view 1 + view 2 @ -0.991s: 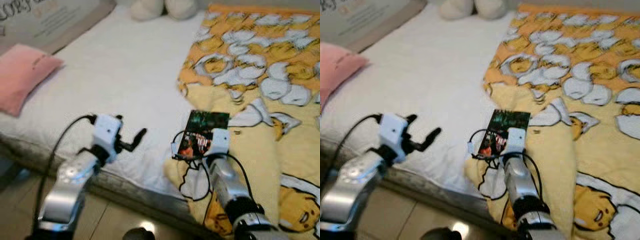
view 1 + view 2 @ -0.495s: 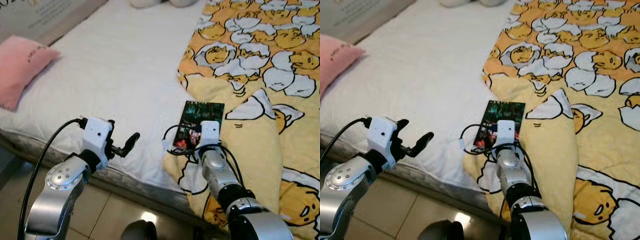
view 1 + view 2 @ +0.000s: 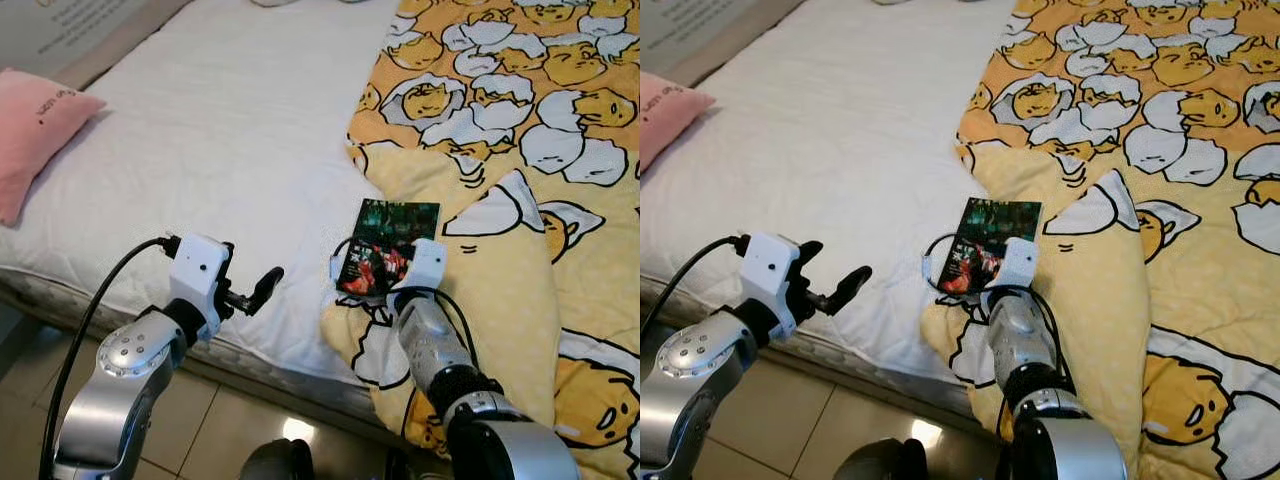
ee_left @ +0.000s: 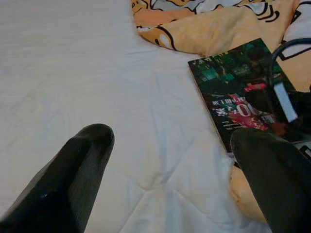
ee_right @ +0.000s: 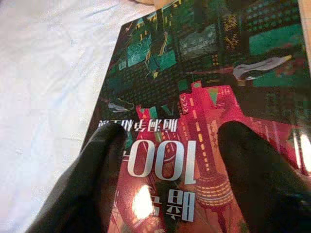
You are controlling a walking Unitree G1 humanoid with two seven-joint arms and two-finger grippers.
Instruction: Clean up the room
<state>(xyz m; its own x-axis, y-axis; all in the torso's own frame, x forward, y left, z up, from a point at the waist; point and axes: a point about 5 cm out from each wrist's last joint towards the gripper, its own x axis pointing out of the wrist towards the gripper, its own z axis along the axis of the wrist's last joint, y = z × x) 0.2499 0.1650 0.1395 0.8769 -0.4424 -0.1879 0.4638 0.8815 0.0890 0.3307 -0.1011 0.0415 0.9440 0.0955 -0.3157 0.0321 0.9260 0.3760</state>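
Note:
A book point(image 3: 387, 243) with a dark green and red cover lies flat on the bed, where the yellow blanket point(image 3: 520, 130) meets the white mattress point(image 3: 220, 130). My right gripper point(image 5: 177, 160) is open just over the book's near end, its two black fingers point(image 5: 97, 165) spread across the cover. Its white wrist housing point(image 3: 427, 263) hides the fingers in the eye views. My left gripper point(image 3: 245, 268) is open above the mattress near the bed's front edge, left of the book. The book point(image 4: 243, 92) lies ahead of it, to one side.
A pink pillow point(image 3: 35, 130) lies at the far left of the bed. The yellow blanket with egg cartoons covers the bed's right half and hangs over the front edge. Tiled floor point(image 3: 230, 430) runs below the bed. A black cable point(image 3: 95, 320) loops from my left wrist.
The camera has tilted down and drawn closer. My right gripper stays over the book's near end. The left gripper holds almost the same place, still open.

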